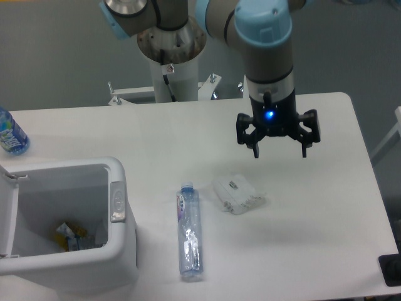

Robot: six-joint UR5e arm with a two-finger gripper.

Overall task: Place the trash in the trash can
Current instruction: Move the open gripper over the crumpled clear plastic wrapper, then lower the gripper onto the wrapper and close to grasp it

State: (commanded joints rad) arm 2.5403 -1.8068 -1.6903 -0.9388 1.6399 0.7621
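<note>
You will find no text here that can be read. The slim bottle (190,231) has a purple-blue label and the packet (237,195) a tiny dark mark, both too small to make out.

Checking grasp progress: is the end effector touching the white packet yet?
Apart. The fixed camera shows the open end effector hovering up and to the right of the white packet, with bare table visible between them.
</note>
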